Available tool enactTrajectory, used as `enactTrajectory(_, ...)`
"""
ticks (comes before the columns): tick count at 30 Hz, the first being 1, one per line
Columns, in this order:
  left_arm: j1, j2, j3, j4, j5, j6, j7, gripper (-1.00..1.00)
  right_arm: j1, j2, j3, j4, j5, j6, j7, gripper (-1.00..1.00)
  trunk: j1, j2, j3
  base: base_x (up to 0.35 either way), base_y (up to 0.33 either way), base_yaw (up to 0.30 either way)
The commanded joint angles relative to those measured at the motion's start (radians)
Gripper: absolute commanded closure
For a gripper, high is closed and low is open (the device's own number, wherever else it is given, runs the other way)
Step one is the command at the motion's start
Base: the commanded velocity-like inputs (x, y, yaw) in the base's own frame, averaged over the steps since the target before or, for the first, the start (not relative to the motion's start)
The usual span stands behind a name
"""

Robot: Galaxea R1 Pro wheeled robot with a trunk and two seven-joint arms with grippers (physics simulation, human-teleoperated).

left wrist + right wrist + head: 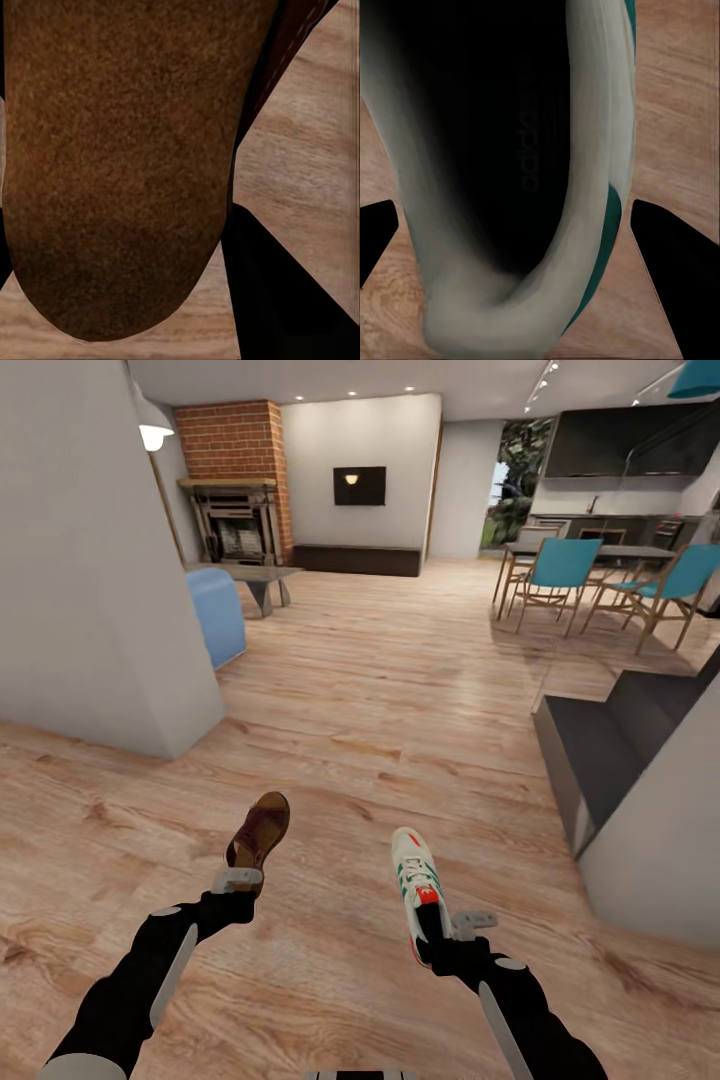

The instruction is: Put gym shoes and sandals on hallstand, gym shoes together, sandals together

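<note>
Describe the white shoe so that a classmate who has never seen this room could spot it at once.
Start at the wide wood floor in front of the robot, then follow its right arm to the right end effector. The sneaker sits there, toe pointing away. Unlike the brown sandal at the left end effector, it is white with laces, green stripes and a red tongue.

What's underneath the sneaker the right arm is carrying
Under the gym shoe, held by the right gripper, only bare wood-plank floor shows in the head and right wrist views. The patch straight beneath its sole is covered by the shoe itself.
</note>
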Motion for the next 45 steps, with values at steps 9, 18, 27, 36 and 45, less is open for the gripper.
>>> enactTrajectory(9, 0.0, 0.0, 0.002, -0.001, 0.005, 0.008, -0.005, 1.0, -0.001, 0.0, 0.0, -0.001, -0.006, 0.005, -0.001, 1.0, 0.0, 0.0, -0.001, -0.002, 0.001, -0.3)
enactTrajectory(18, 0.0, 0.0, 0.002, -0.001, 0.005, 0.008, -0.005, 1.0, -0.001, 0.0, 0.0, -0.001, -0.006, 0.005, -0.001, 1.0, 0.0, 0.0, -0.001, -0.188, 0.12, -0.3)
enactTrajectory(27, 0.0, 0.0, 0.002, -0.001, 0.005, 0.008, -0.005, 1.0, -0.001, 0.0, 0.0, -0.001, -0.006, 0.005, -0.001, 1.0, 0.0, 0.0, -0.001, -0.075, 0.05, -0.3)
enactTrajectory(36, 0.0, 0.0, 0.002, -0.001, 0.005, 0.008, -0.005, 1.0, -0.001, 0.0, 0.0, -0.001, -0.006, 0.005, -0.001, 1.0, 0.0, 0.0, -0.001, -0.001, 0.001, -0.3)
enactTrajectory(45, 0.0, 0.0, 0.002, -0.001, 0.005, 0.007, -0.005, 1.0, -0.001, 0.0, 0.0, -0.001, -0.006, 0.005, -0.001, 1.0, 0.0, 0.0, -0.001, 0.0, 0.0, -0.3)
